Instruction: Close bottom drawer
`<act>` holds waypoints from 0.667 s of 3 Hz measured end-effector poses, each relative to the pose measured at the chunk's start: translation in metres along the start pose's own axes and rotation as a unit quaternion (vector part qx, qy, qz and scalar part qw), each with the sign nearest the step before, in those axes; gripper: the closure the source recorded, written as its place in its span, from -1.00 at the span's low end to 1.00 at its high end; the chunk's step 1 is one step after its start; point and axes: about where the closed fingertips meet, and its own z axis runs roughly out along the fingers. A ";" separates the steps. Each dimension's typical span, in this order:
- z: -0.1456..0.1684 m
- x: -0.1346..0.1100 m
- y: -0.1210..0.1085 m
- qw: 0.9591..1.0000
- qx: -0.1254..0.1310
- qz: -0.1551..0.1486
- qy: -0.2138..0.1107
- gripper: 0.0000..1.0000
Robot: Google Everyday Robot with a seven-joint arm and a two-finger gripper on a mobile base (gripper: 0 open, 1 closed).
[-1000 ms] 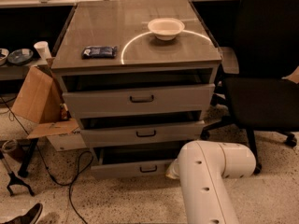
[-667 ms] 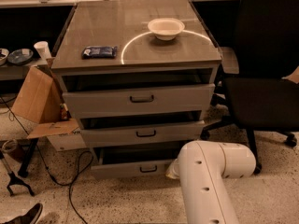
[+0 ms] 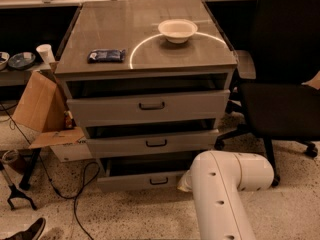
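Bottom drawer [image 3: 131,181] isn't closed. It's the lowest of three on the bench [image 3: 125,24], and its front stands out from the frame with a dark gap above it. You can see its black bar handle [image 3: 159,181] mid-front, with nothing touching it.

The arm's white link [image 3: 227,184] comes up from the bottom edge of your view and bends right at its top, near the drawer's right end. The tool [image 3: 183,182] is at that end, low, just beside the right part of the drawer front. Only a pale tip shows past the link, so I can't tell if it touches the front, but it's half open and opening.

The middle drawer [image 3: 155,143] and top drawer [image 3: 150,106] are also ajar, each with a shadowed slot above it.

On the bench top:
- A white bowl [image 3: 177,30] sits toward the back right.
- A dark blue packet [image 3: 106,56] lies flat near the left front edge, well apart from the bowl.

Around the bench:
- A black office chair [image 3: 285,94] stands to its right, near it.
- An open cardboard box [image 3: 40,106] leans at its left.
- A white cup [image 3: 46,53] stands on the low shelf behind the box.
- A black cable [image 3: 77,184] trails over the speckled floor at lower left.
- A shoe [image 3: 25,231] shows in the bottom-left corner.
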 end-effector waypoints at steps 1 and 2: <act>0.000 0.000 0.000 1.000 0.000 0.000 0.000 -0.47; 0.000 0.000 0.000 1.000 0.000 0.000 0.000 -1.00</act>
